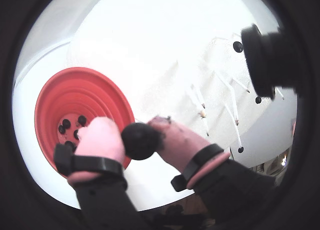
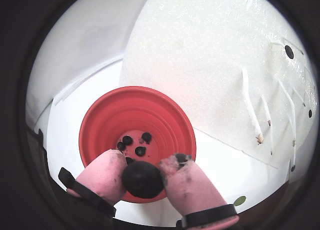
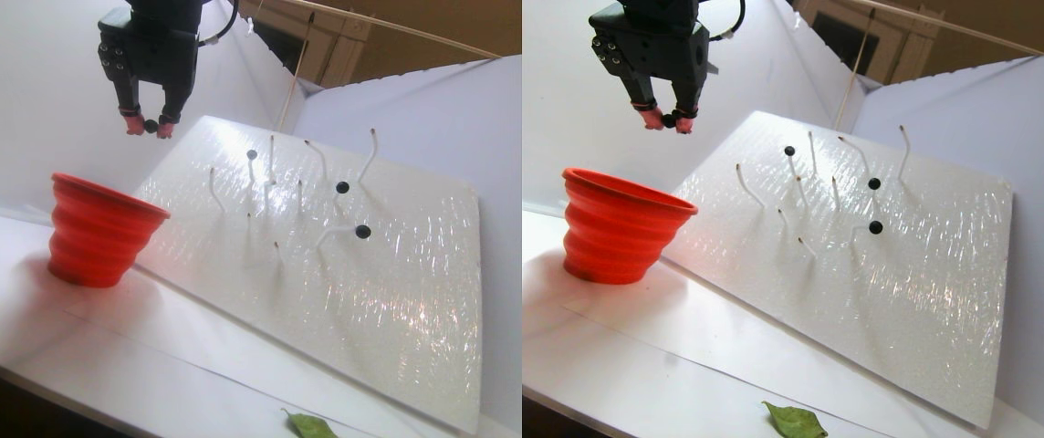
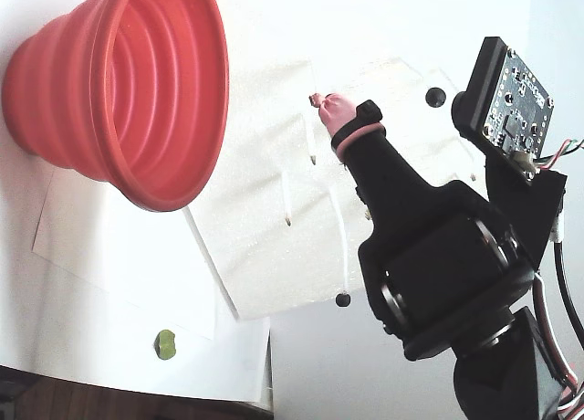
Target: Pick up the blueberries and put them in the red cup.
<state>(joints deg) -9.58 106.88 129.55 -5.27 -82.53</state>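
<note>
My gripper is shut on one dark blueberry, pinched between its two pink fingertips. In the stereo pair view the gripper hangs well above the red cup, slightly to its right. In a wrist view the held berry sits over the cup's near rim. Several blueberries lie on the cup's bottom. Others sit on white stems on the tilted board. The fixed view shows the ridged red cup at upper left.
A white foam board leans behind the cup, studded with thin white stems, some bare. A green leaf lies near the table's front edge. A black camera module rides beside the gripper.
</note>
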